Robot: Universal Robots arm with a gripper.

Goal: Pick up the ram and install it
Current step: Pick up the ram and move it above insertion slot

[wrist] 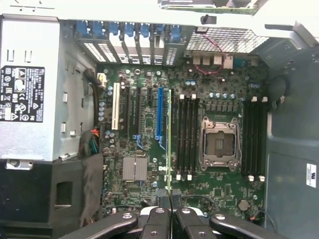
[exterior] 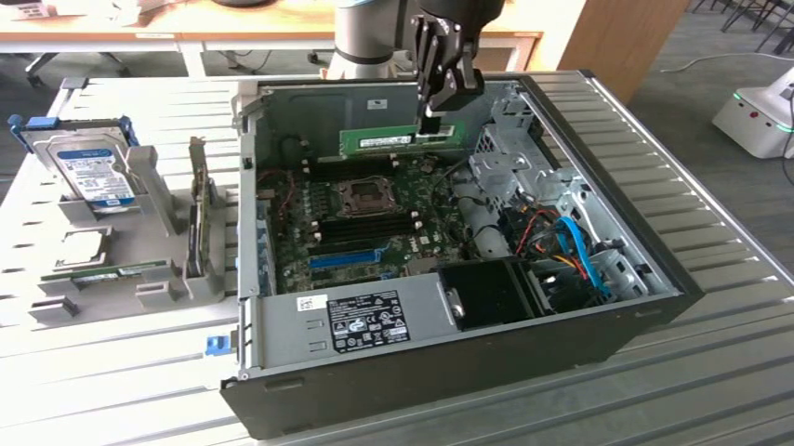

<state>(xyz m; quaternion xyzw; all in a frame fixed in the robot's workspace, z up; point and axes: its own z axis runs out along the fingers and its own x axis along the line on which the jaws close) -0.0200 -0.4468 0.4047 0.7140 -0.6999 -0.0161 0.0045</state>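
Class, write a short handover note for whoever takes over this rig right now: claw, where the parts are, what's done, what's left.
Claw: shut on the ram, gripping its top edge.
Ram: in the air inside the open computer case, above the motherboard, parallel with the black memory slots.
Done: ram picked up and carried over the case.
Left: ram is not in a slot yet; the slots look empty.

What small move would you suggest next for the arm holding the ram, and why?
Probably shift the ram slightly sideways over the empty memory slots: the pincer holds it edge-on above the motherboard, seemingly just beside them, not aligned.
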